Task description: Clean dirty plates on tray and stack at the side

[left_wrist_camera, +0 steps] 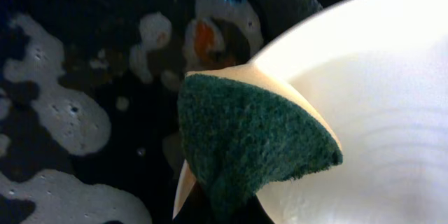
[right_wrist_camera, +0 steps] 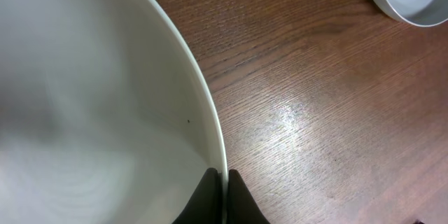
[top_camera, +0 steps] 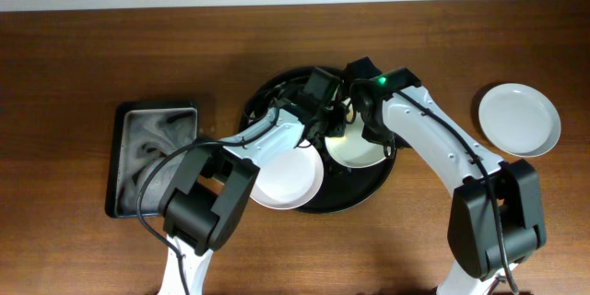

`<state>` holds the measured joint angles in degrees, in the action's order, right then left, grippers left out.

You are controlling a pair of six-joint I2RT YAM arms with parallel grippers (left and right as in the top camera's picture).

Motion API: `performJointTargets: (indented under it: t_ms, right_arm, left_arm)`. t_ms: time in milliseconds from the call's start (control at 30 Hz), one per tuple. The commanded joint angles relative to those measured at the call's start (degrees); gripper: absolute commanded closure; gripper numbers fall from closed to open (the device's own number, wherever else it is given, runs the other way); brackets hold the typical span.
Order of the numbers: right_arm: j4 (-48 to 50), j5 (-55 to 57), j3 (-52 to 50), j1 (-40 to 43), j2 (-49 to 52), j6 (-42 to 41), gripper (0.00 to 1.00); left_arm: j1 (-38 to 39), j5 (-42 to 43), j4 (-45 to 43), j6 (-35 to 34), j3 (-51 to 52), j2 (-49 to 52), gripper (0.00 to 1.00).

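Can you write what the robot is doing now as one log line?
left tool: holds sponge | right tool: pinches plate rim | tray: foamy | side plate: on table, off tray

White arm links [top_camera: 433,143], black joints [top_camera: 493,212], black cables [top_camera: 140,198], green light [top_camera: 380,80], right hand [right_wrist_camera: 224,175] with black tapered fingers [right_wrist_camera: 199,206]

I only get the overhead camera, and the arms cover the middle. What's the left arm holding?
Observer: A green sponge; it fills the middle of the left wrist view.
Operator: And the other arm, is it grabbing anything?
Observer: Yes. The right end effector pinches a plate by its rim.
Operator: Is it messy under there?
Observer: The tray has white foam blobs and an orange smear on it.
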<state>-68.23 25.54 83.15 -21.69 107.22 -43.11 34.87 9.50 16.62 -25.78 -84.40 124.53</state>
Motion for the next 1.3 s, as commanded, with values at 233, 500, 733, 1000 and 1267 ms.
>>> performJointTargets:
  t_ms: [233, 500, 733, 1000, 1267]
  right_arm:
    - [-2.93, 5.22, 0.76, -0.04, 0.5, 0.68, 0.96]
    - [-10.45, 11.21, 16.57, -0.13, -2.6, 23.45, 0.96]
    - [-11.96, 29.29, 19.17, -10.56, -2.6, 28.09, 0.96]
    - [-12.44, 37.77, 19.17, -15.98, -2.6, 27.63, 0.96]
    - [-13.18, 20.68, 19.15, -11.06, -2.6, 20.09, 0.96]
  left_arm:
    - [-3.74, -8.96, 6.43, 0.59, -9.97, 1.33, 1.0]
    - [-7.65, -4.5, 22.51, 7.61, -12.44, -2.95, 1.0]
    - [-9.99, -2.84, 25.55, 9.64, -12.39, -2.95, 1.0]
    - [-10.03, -2.84, 25.7, 9.62, -12.39, -2.95, 1.0]
    - [-10.03, -2.51, 25.73, 9.6, -12.39, -2.95, 1.0]
